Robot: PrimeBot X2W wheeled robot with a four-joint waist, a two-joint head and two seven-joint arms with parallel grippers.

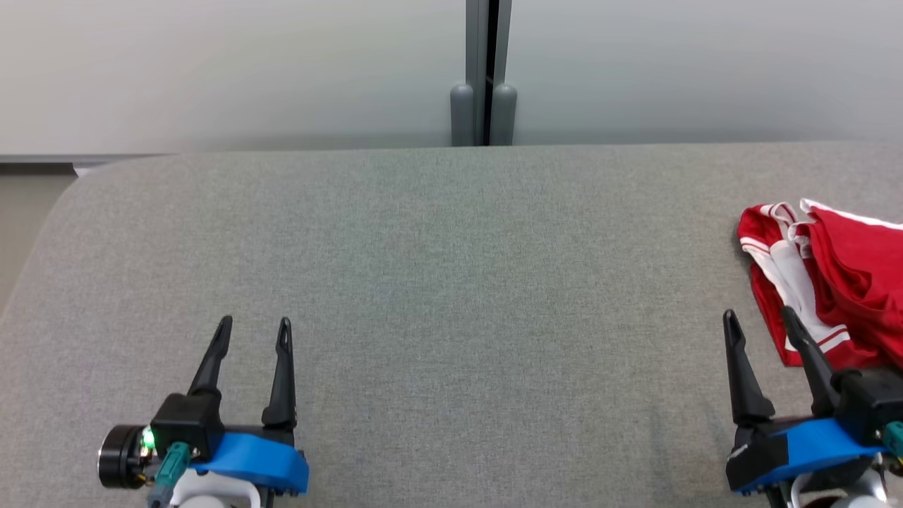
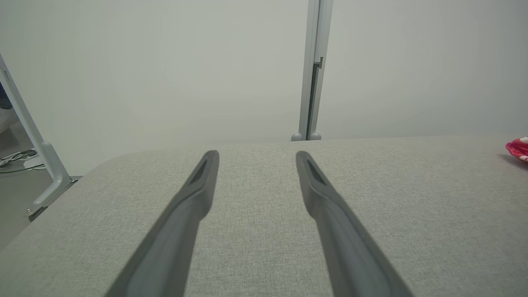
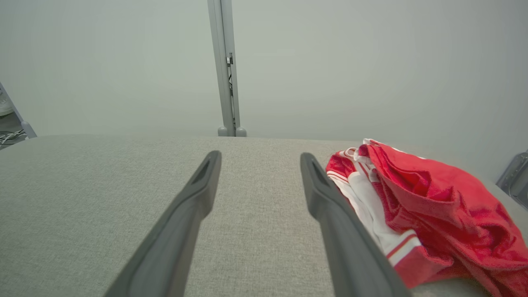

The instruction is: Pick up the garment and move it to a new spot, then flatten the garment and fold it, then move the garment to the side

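The garment [image 1: 839, 275] is a red piece with white stripes, lying crumpled at the right edge of the grey table [image 1: 437, 268]. In the right wrist view the garment [image 3: 429, 206] bunches just right of my right fingers. My right gripper [image 1: 760, 317] stands open at the lower right, its right finger overlapping the cloth's left edge in the picture; nothing is between the fingers. My left gripper [image 1: 254, 324] stands open at the lower left, far from the cloth. A sliver of the garment [image 2: 519, 149] shows at the right border of the left wrist view.
A pale wall runs behind the table, with a grey vertical post [image 1: 484, 70] at its middle. The table's rounded left corner [image 1: 63, 190] drops off to the floor. A metal frame leg and cables [image 2: 29, 165] stand left of the table.
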